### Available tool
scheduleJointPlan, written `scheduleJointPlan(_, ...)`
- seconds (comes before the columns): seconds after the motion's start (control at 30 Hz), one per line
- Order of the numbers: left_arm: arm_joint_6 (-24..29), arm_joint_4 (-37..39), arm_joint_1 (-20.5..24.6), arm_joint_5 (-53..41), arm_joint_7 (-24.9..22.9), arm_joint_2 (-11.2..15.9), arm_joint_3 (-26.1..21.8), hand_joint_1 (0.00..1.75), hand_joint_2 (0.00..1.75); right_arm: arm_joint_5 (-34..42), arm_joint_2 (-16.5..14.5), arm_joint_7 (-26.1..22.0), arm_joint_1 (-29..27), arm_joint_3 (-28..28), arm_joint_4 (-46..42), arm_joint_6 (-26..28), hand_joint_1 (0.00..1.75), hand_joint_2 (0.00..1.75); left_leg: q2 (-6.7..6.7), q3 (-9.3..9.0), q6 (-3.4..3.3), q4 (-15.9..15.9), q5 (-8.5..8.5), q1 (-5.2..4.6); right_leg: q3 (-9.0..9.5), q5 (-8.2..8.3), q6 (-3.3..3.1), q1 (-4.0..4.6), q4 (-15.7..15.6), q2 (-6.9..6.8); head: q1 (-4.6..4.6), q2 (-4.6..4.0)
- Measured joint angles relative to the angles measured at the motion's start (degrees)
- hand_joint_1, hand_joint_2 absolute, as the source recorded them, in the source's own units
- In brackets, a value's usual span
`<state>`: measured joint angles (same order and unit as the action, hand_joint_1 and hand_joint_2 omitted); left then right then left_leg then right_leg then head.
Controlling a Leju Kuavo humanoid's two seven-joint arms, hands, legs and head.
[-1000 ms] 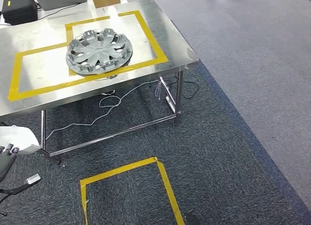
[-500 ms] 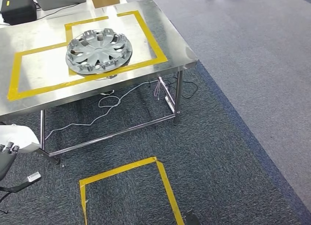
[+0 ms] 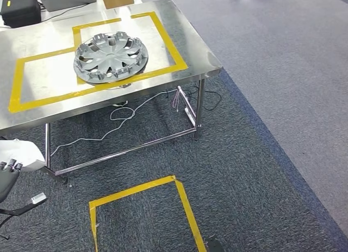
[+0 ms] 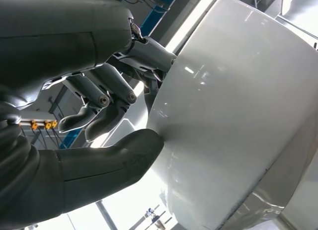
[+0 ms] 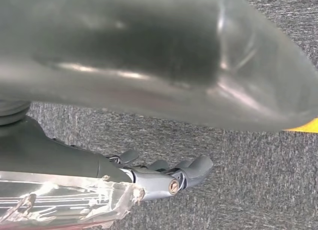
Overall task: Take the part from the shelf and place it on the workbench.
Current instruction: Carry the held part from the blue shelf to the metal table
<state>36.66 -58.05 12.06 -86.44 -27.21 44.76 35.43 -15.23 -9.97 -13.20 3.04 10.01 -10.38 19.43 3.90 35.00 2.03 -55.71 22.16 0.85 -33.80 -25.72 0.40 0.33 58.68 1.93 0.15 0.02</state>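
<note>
Part: silver hubcap (image 3: 111, 57) lying inside the yellow tape outline (image 3: 16, 80) on the steel workbench (image 3: 197, 56).
Writing: none legible.
Left hand (image 4: 109, 98): fingers loosely curled, holding a glossy white part.
Right hand (image 5: 165, 178): holding nothing.

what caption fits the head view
Wheel cover rests on the taped steel workbench; left hand low beside it.

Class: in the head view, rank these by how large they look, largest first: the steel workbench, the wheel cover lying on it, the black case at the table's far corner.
1. Steel workbench: takes up the most picture area.
2. Wheel cover: sits well within the tabletop.
3. Black case: looks smallest, but it is farther away and cut off by the frame edge, so its true size is unsure.
</note>
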Motion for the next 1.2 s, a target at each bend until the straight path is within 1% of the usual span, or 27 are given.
scheduleJointPlan(0.27,-0.2,0.0,0.6,0.0,0.3,-0.2,0.1,1.75,1.75,-0.5,0.0,-0.1,0.0,0.0,0.0,0.0,0.0,0.0,0.0,0.04,-0.07,-0.1,0.05,-0.01,0.01,0.02,0.04,-0.08,-0.1,0.01,0.0,0.0)
scheduleJointPlan(0.33,-0.2,0.0,0.9,0.0,0.4,-0.2,0.1,1.75,1.75,-0.7,0.0,-0.2,0.1,0.0,0.0,0.0,0.0,0.0,-0.01,0.15,-0.64,-0.3,0.22,-0.13,0.03,0.08,0.38,-0.29,-0.2,0.05,-0.02,0.0)
scheduleJointPlan(0.4,-0.3,0.0,1.1,0.0,0.4,-0.2,0.1,1.75,1.75,-0.8,-0.1,-0.3,0.1,0.0,0.0,-0.1,0.0,0.0,-0.03,0.15,-1.42,-0.2,0.23,-0.31,0.15,0.19,0.86,-0.41,-0.5,0.08,-0.05,0.0)
scheduleJointPlan(0.43,-0.4,0.0,1.2,0.0,0.4,-0.1,0.1,1.75,1.75,-0.7,-0.1,-0.4,0.1,0.0,0.0,-0.1,0.0,0.0,-0.09,-0.14,-1.6,0.4,-0.05,-0.18,0.16,0.2,1.01,-0.37,-0.5,0.0,-0.04,0.0)
scheduleJointPlan(0.47,-0.5,0.0,1.2,0.0,0.3,-0.1,0.1,1.75,1.75,-0.6,-0.1,-0.6,0.1,0.0,0.0,-0.1,0.0,0.0,-0.17,-0.53,-1.75,1.0,-0.35,-0.04,0.02,-0.15,1.23,-0.29,-0.2,-0.21,0.05,0.0)
scheduleJointPlan(0.5,-0.6,0.0,1.2,0.0,0.3,-0.1,0.1,1.75,1.75,-0.4,-0.2,-0.6,0.1,0.0,0.0,-0.3,0.0,0.0,-0.26,-0.93,-1.84,1.7,-0.63,0.15,-0.59,-1.11,1.48,-0.24,1.3,-0.47,0.19,0.0)
scheduleJointPlan(0.53,-0.7,0.0,1.1,0.0,0.3,-0.2,0.1,1.75,1.75,-0.2,-0.2,-0.7,0.0,0.0,0.0,-0.4,0.0,0.0,-0.37,-1.24,-1.87,2.0,-0.83,0.34,-1.89,-2.68,1.74,-0.3,4.0,-0.79,0.32,-0.01)
scheduleJointPlan(0.6,-1.0,0.0,0.9,0.0,0.3,-0.4,0.1,1.75,1.75,0.0,-0.1,-0.7,0.0,0.0,0.0,-0.6,0.0,0.0,-0.48,-1.31,-1.88,2.1,-0.8,0.45,-5.47,-6.24,2.33,-0.56,11.5,-1.22,0.45,-0.01)
scheduleJointPlan(0.63,-1.0,0.0,0.7,0.0,0.3,-0.5,0.1,1.75,1.75,0.1,-0.1,-0.8,-0.1,0.0,0.0,-0.6,0.0,0.0,-0.5,-1.31,-1.79,2.1,-0.75,0.54,-6.82,-7.03,2.6,-0.7,14.1,-1.32,0.45,-0.01)
scheduleJointPlan(0.67,-1.1,0.0,0.6,0.0,0.3,-0.6,0.1,1.75,1.75,0.1,-0.1,-0.8,-0.1,-0.1,0.0,-0.6,0.0,0.0,-0.51,-1.3,-1.62,2.0,-0.69,0.68,-7.15,-6.68,2.85,-0.84,14.5,-1.36,0.45,0.0)
scheduleJointPlan(0.7,-1.2,0.0,0.5,0.0,0.3,-0.7,0.1,1.75,1.75,0.1,-0.1,-0.8,-0.2,-0.1,0.0,-0.6,0.0,0.0,-0.48,-1.31,-1.35,1.9,-0.59,0.88,-6.27,-5.3,3.1,-1.0,12.7,-1.37,0.46,-0.01)
scheduleJointPlan(0.73,-1.2,0.0,0.4,0.0,0.3,-0.7,0.1,1.75,1.75,0.1,-0.1,-0.8,-0.2,-0.1,0.0,-0.6,0.0,0.0,-0.44,-1.3,-0.97,1.6,-0.42,1.09,-4.35,-3.33,3.39,-1.23,9.0,-1.32,0.48,-0.01)
scheduleJointPlan(0.77,-1.2,0.0,0.4,0.0,0.3,-0.7,0.1,1.75,1.75,0.1,-0.1,-0.8,-0.1,-0.1,0.0,-0.6,0.0,0.0,-0.35,-1.21,-0.51,1.2,-0.18,1.23,-2.38,-1.9,3.6,-1.39,5.2,-1.0,0.53,-0.01)
scheduleJointPlan(0.8,-1.3,0.0,0.4,0.0,0.3,-0.6,0.0,1.75,1.75,0.1,-0.1,-0.8,0.0,-0.1,0.0,-0.5,0.0,0.0,-0.26,-1.05,0.0,0.7,0.1,1.28,-0.74,-0.9,3.42,-1.53,2.3,-0.69,0.55,-0.01)
scheduleJointPlan(0.83,-1.3,0.0,0.4,0.0,0.3,-0.5,0.0,1.75,1.75,0.1,-0.2,-0.8,0.0,-0.1,0.0,-0.5,0.0,0.0,-0.19,-0.89,0.45,0.3,0.28,1.26,0.15,-0.56,3.01,-1.59,0.8,-0.4,0.52,-0.01)
scheduleJointPlan(0.87,-1.3,0.0,0.3,0.0,0.3,-0.4,-0.1,1.75,1.75,0.1,-0.2,-0.8,0.0,-0.1,0.0,-0.5,0.0,0.0,-0.1,-0.75,0.8,0.1,0.32,1.22,0.26,-0.72,2.41,-1.52,0.7,-0.18,0.46,-0.01)
scheduleJointPlan(0.9,-1.3,0.0,0.3,0.0,0.3,-0.4,-0.1,1.75,1.75,0.1,-0.2,-0.9,0.0,-0.1,0.0,-0.5,0.0,0.0,-0.04,-0.68,1.06,0.0,0.27,1.23,0.21,-0.61,1.7,-1.48,0.8,-0.26,0.38,-0.01)
scheduleJointPlan(0.93,-1.3,0.0,0.3,0.0,0.3,-0.4,-0.1,1.75,1.75,0.1,-0.2,-0.9,-0.1,-0.1,0.0,-0.5,0.0,0.0,-0.24,-0.65,1.24,0.1,0.22,1.31,0.1,-0.54,1.15,-1.44,0.9,-0.42,0.3,0.0)
scheduleJointPlan(0.97,-1.3,-0.1,0.2,0.0,0.3,-0.3,-0.1,1.75,1.75,0.0,-0.2,-1.0,-0.1,-0.1,0.0,-0.2,0.0,0.0,-0.83,-0.44,1.36,-0.4,0.57,1.34,0.05,-0.43,0.69,-1.42,0.9,-0.58,0.25,0.0)
scheduleJointPlan(1.0,-1.4,-0.1,0.2,0.0,0.3,-0.3,-0.1,1.75,1.75,-0.2,-0.2,-1.1,-0.1,-0.1,0.0,0.1,0.0,0.0,-1.58,0.18,1.44,-1.7,1.54,1.34,0.01,-0.31,0.25,-1.42,0.9,-0.87,0.17,0.0)
scheduleJointPlan(1.03,-1.4,-0.1,0.2,0.0,0.2,-0.3,-0.1,1.75,1.75,-0.5,-0.2,-1.2,-0.1,-0.1,0.0,0.6,0.0,0.0,-2.38,1.38,1.48,-4.4,3.13,1.29,-0.01,-0.21,-0.1,-1.39,0.8,-1.19,0.09,0.0)
scheduleJointPlan(1.07,-1.5,-0.2,0.1,0.0,0.1,-0.2,-0.1,1.75,1.75,-0.8,-0.2,-1.2,-0.2,-0.1,0.0,1.2,0.0,0.0,-2.94,3.17,1.49,-8.3,5.13,1.22,-0.06,-0.2,-0.31,-1.3,0.7,-1.58,0.04,-0.01)
scheduleJointPlan(1.1,-1.6,-0.2,0.0,0.0,0.1,-0.2,-0.1,1.75,1.75,-1.1,-0.2,-1.2,-0.3,-0.1,0.0,1.6,0.0,0.0,-3.12,5.13,1.5,-12.5,6.98,1.18,-0.09,-0.22,-0.46,-1.21,0.7,-2.06,0.0,-0.01)
scheduleJointPlan(1.13,-1.7,-0.3,-0.1,0.0,0.0,-0.2,-0.1,1.75,1.75,-1.3,-0.2,-1.2,-0.3,-0.1,0.0,2.0,0.0,0.0,-3.16,6.71,1.49,-15.8,8.09,1.16,-0.11,-0.27,-0.52,-1.13,0.7,-2.53,0.01,-0.01)
scheduleJointPlan(1.17,-1.8,-0.3,-0.3,0.0,-0.1,-0.2,-0.1,1.75,1.75,-1.5,-0.2,-1.2,-0.4,-0.1,0.0,2.2,0.0,0.0,-3.18,7.46,1.45,-17.3,8.15,1.16,-0.1,-0.33,-0.55,-1.08,0.7,-3.07,0.0,-0.01)
scheduleJointPlan(1.2,-1.8,-0.4,-0.4,0.0,-0.1,-0.2,-0.2,1.75,1.75,-1.6,-0.2,-1.2,-0.4,-0.1,0.0,2.3,0.0,0.0,-3.33,7.05,1.38,-16.4,7.1,1.17,-0.06,-0.4,-0.5,-1.07,0.7,-3.64,0.0,-0.01)
